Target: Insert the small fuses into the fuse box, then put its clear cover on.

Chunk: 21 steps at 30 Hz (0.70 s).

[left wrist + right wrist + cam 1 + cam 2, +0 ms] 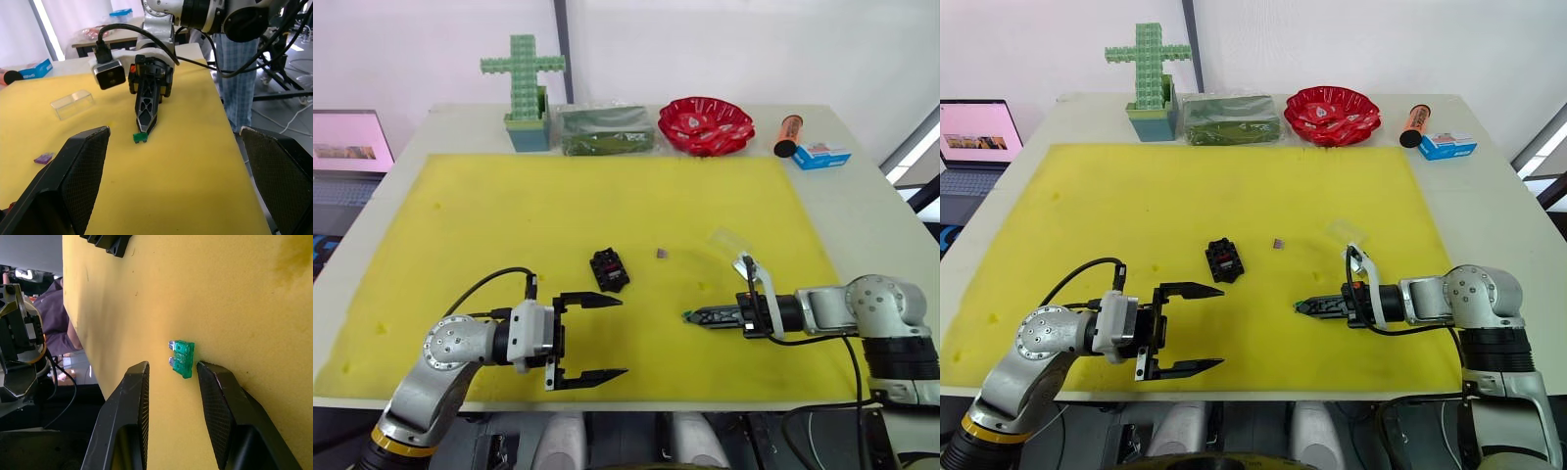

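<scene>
Here the right hand (pixel 171 382) lies low on the yellow mat (pixel 509 215), fingers slightly apart around the green fuse (pixel 183 358), which rests on the mat; the left hand (pixel 597 338) hovers wide open near the mat's front edge; the fuse box (pixel 609 269) sits mid-mat, a purplish fuse (pixel 662 253) just beside it, the clear cover (pixel 72 103) further right; a green cross (pixel 523 78), green package (pixel 606 129) and red dish (pixel 706 124) line the bench's back edge.
</scene>
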Available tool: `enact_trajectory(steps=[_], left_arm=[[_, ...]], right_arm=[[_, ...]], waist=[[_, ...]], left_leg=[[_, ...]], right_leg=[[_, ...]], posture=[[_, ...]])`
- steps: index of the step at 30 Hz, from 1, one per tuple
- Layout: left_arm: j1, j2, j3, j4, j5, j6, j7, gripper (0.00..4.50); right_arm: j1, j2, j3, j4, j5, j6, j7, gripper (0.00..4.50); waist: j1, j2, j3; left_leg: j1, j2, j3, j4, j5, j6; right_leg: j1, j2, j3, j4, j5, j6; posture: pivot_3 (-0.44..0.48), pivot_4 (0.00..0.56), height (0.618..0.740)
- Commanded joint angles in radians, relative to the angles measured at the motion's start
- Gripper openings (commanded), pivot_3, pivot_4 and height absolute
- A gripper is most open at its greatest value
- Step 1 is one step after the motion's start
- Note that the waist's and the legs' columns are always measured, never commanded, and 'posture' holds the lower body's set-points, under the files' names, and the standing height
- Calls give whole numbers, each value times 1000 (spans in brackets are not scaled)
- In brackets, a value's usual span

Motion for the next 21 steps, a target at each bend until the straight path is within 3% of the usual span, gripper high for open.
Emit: enact_trajectory(steps=[1, 3, 11, 15, 18, 21], left_arm=[[-8, 1, 7, -27, -12, -10, 4, 4500], [-12, 0, 6, -25, -12, -10, 5, 4500], [-10, 0, 9, -24, -11, -10, 10, 4500], [5, 6, 32, -29, -16, -14, 20, 4500], [27, 8, 79, -47, -36, 2, 53, 4500], [70, 12, 132, -69, -51, 20, 95, 4500]], right_arm=[[8, 13, -13, -9, -22, 5, -22, 709], [6, 14, -18, -4, -24, 5, -22, 16], [7, 2, -42, -17, -26, 5, -24, 16], [-1, -69, 12, -143, -42, -70, 30, 16], [-94, -81, 24, -258, -27, -100, 41, 16], [-222, -116, 117, -399, -100, -227, 75, 16]], waist=[[0, 0, 0], [1, 0, 0], [1, 0, 0], [1, 1, 0], [-4, 1, 1], [-10, 2, 2]], left_leg=[[0, 0, 0, 0, 0, 0], [0, 0, 0, 0, 0, 0], [0, 0, 0, 0, 0, 0], [0, -1, 0, 0, 0, 0], [0, -1, 0, 0, 0, 0], [0, 1, 1, -1, 0, 0]], right_leg=[[0, 0, 0, 0, 0, 0], [0, 0, 0, 0, 0, 0], [1, 0, 0, 0, 0, 0], [0, -1, 0, 0, 0, 0], [0, -1, 0, 0, 0, 0], [-2, 0, 0, 0, 0, 0]], posture=[[0, 150, 740], [0, 150, 740], [0, 150, 740], [0, 150, 740], [0, 150, 740], [0, 150, 740]])
